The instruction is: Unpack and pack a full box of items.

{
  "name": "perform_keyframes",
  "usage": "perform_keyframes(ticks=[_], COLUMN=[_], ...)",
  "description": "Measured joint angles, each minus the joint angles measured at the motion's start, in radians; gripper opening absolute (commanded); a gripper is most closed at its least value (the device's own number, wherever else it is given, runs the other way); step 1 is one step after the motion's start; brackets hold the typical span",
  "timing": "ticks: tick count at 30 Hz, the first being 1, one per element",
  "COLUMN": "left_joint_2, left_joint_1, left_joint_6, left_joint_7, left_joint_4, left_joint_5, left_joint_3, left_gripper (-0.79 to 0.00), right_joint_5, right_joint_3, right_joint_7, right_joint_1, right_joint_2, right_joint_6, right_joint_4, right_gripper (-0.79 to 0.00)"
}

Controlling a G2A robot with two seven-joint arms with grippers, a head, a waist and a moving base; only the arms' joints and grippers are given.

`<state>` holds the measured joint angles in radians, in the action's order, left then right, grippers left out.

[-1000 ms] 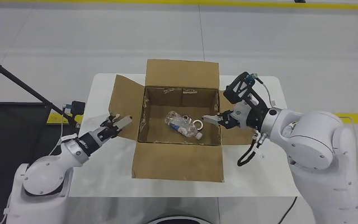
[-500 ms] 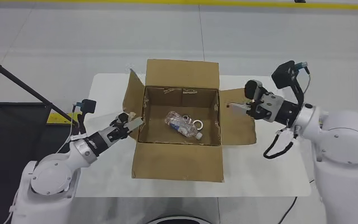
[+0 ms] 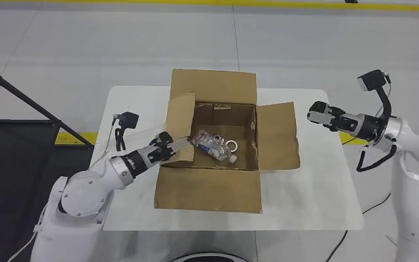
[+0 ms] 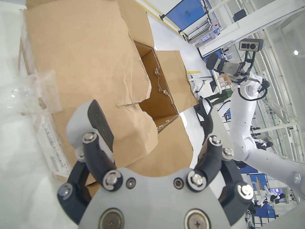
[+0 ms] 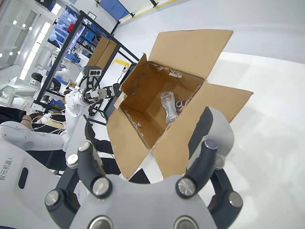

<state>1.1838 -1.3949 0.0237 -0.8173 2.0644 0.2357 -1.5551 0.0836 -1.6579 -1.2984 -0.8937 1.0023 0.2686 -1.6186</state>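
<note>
A cardboard box (image 3: 208, 187) is placed at the middle of the white bench (image 3: 314, 196), with its top open. Its back flap (image 3: 213, 85) is seen folded outward, and its right flap (image 3: 278, 134) is spread outward over the bench. The left flap (image 3: 180, 114) is raised and tilted in over the opening; its edge is torn. The left claw (image 4: 148, 102) is held against this flap near the box's front left corner. Its fingers (image 4: 100, 120) are spread wide, with the torn corner of the flap lying between them and not pinched.

A clear plastic bottle (image 3: 213, 145) is seen lying on its side on the bottom of the box, with a small ring-shaped thing (image 3: 230, 145) just beside its cap end. What the ring is cannot be told.

The right claw (image 5: 149, 122) is held above the right end of the bench, well apart from the box and turned toward it. Its fingers are parted and nothing is gripped between them
</note>
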Motion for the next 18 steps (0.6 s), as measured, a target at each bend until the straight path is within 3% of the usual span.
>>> perform_keyframes(ticks=[9, 18], left_joint_2=[-0.004, -0.007], left_joint_1=[0.056, 0.097], left_joint_6=[-0.046, -0.095], left_joint_7=[-0.017, -0.03], left_joint_4=[-0.036, -0.061], left_joint_5=[0.027, 0.042], left_joint_3=[0.064, 0.117], left_gripper=[0.0, 0.0], right_joint_5=[-0.011, -0.015], right_joint_3=[0.009, 0.038], right_joint_7=[0.019, -0.008], right_joint_1=[-0.016, 0.039], right_joint_2=[-0.001, -0.017], right_joint_6=[-0.016, -0.107], right_joint_4=[0.007, 0.147], right_gripper=[0.0, 0.0])
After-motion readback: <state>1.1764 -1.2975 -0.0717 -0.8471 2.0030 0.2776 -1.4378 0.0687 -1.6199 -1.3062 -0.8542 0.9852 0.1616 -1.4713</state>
